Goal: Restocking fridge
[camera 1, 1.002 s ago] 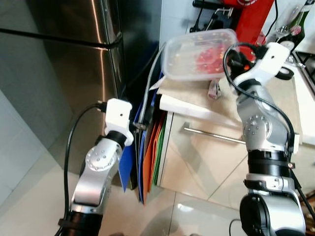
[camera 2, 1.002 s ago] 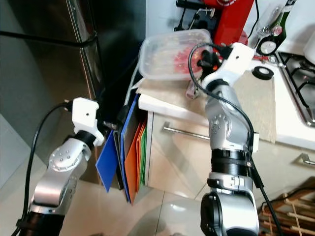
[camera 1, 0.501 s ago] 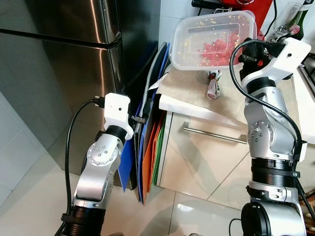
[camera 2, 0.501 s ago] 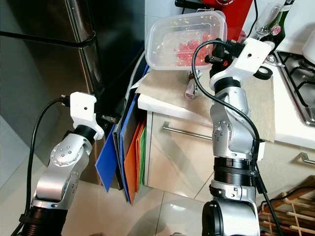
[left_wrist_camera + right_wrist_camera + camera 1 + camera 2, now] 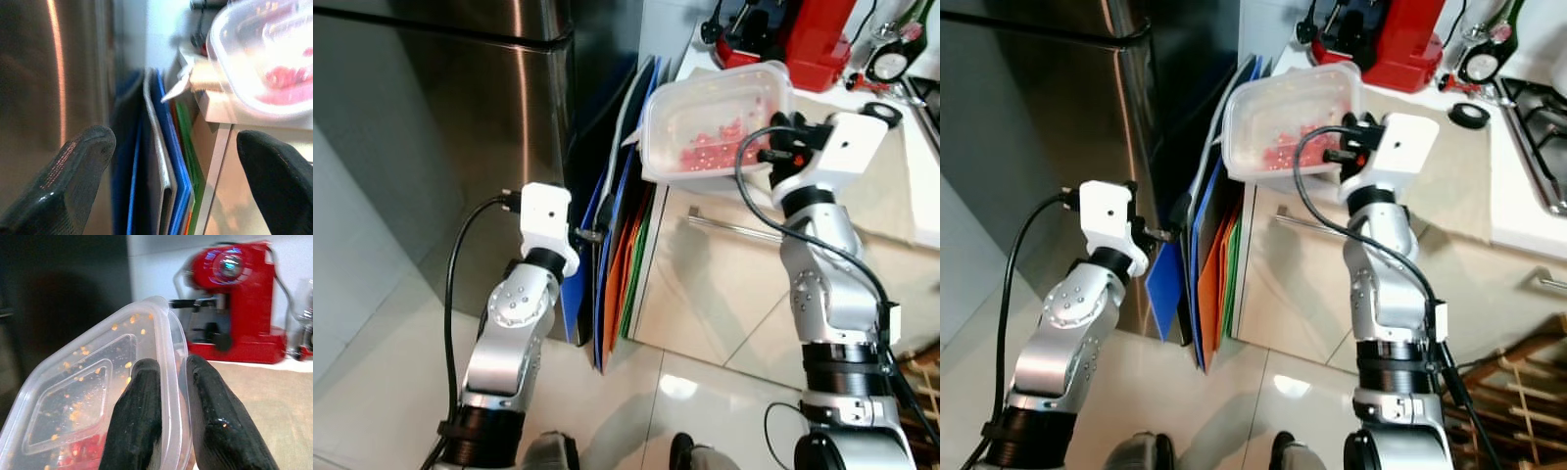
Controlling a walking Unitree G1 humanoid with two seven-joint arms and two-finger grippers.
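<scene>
Right gripper (image 5: 166, 396) pinched on rim of plastic container (image 5: 715, 122), held tilted upper centre, clear of the desk (image 5: 1518, 211). Left gripper (image 5: 171, 176) wide open, empty. Fridge (image 5: 460, 117) door closed upper left; opening and loading remain.

Glossy pale floor tiles (image 5: 372, 392), a cream cabinet front (image 5: 724, 294), and perhaps a white wall (image 5: 1268, 29).

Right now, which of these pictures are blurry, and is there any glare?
Left wrist view: soft throughout, the plastic container smeared. Right wrist view: right pincer on the container rim is sharp, the red coffee machine behind blurred. Left eye view: bright streak of glare on the steel fridge.
</scene>
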